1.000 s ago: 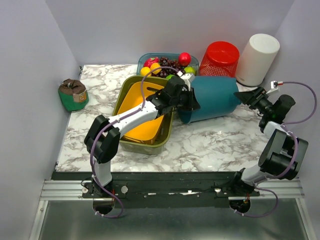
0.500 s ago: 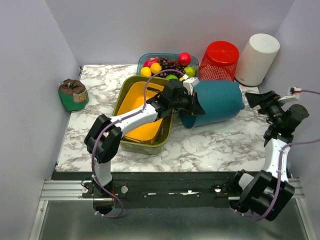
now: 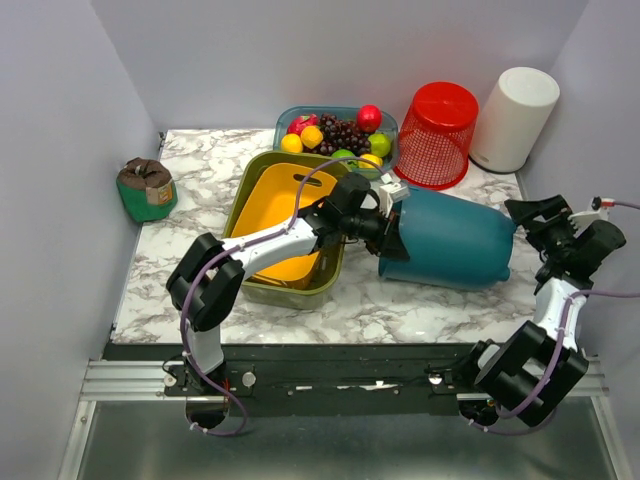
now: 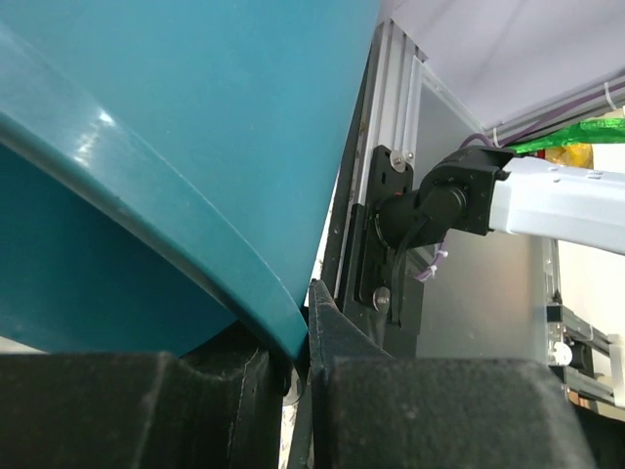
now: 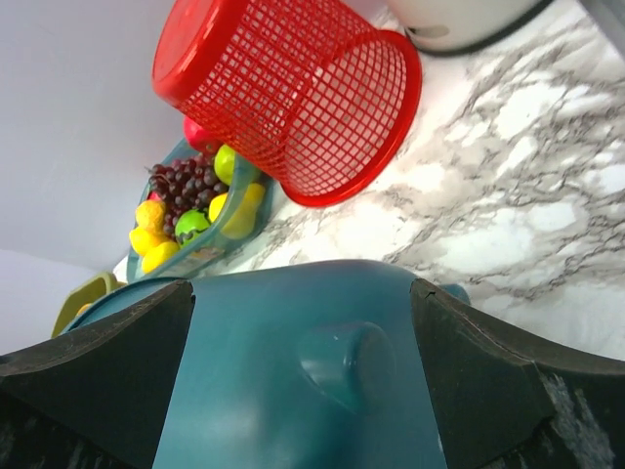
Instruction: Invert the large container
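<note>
Large container [image 3: 450,243] lies sideways, half-turned, left gripper [image 3: 390,224] pinching its rim, right gripper [image 3: 528,214] spread wide beside its base; next, probably swing the rim down.

The large container [image 3: 450,245] is plain teal all over, glossy along its rim. The bench [image 3: 420,295] is white marble with grey veining. A bright red mesh basket [image 3: 440,122] shows a fine grid pattern, and the canister [image 3: 513,118] is plain white. The outer tub [image 3: 285,293] is olive green and the inner tub [image 3: 275,195] is yellow-orange. The fruit tray [image 3: 283,122] is translucent blue-green and holds dark purple grapes [image 3: 338,133], a red apple [image 3: 369,117], and yellow and lime-green fruit. The pouch [image 3: 147,188] is green with a brown top. The left hand [image 3: 390,225] and right hand [image 3: 525,212] are black.
</note>
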Controlling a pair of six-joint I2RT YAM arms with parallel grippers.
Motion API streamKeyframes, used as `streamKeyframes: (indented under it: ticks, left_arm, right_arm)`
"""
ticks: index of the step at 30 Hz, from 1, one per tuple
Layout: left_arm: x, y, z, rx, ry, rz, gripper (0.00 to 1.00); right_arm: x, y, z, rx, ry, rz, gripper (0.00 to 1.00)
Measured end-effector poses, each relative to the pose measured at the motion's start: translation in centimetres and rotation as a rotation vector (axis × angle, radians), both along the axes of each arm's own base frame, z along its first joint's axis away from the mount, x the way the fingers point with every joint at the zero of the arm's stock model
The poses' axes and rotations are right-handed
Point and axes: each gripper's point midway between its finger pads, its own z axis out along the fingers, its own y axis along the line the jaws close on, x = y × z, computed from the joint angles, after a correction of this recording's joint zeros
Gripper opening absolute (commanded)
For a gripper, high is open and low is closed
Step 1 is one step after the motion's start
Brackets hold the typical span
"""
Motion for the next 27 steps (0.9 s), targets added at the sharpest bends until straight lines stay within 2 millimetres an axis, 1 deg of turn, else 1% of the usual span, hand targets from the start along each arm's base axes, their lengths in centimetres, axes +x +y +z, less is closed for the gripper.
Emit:
streamKeyframes:
  ticks: [2, 6, 9, 11, 16, 22, 25, 27]
  left_arm:
    - [0.0, 0.0, -0.2, 0.003, 0.001, 0.003, 0.0]
    - [0.1, 0.1, -0.4, 0.009, -0.003, 0.006, 0.0]
    - [0.2, 0.2, -0.5, 0.016, -0.01, 0.012, 0.0]
    - [0.3, 0.2, -0.5, 0.019, -0.014, 0.016, 0.0]
    - [0.4, 0.1, -0.6, 0.022, -0.02, 0.022, 0.0]
    - [0.6, 0.1, -0.6, 0.024, -0.025, 0.031, 0.0]
    - [0.8, 0.2, -0.6, 0.027, -0.031, 0.036, 0.0]
    - [0.8, 0.3, -0.7, 0.029, -0.034, 0.035, 0.0]
  right_arm:
    - [-0.1, 0.4, -0.8, 0.033, 0.011, 0.01, 1.0]
    - [-0.5, 1.2, -3.3, 0.115, 0.047, 0.028, 1.0]
    - [0.1, 1.3, -4.5, 0.171, 0.061, 0.053, 1.0]
    - [0.6, 1.3, -4.3, 0.195, 0.031, 0.074, 0.98]
    - [1.1, 2.0, -4.1, 0.233, 0.004, 0.117, 0.95]
    - [1.4, 2.6, -2.8, 0.201, -0.052, 0.156, 0.85]
    - [1.4, 2.8, -2.5, 0.19, -0.076, 0.17, 0.84]
    - [1.4, 3.0, -2.2, 0.182, -0.092, 0.183, 0.92]
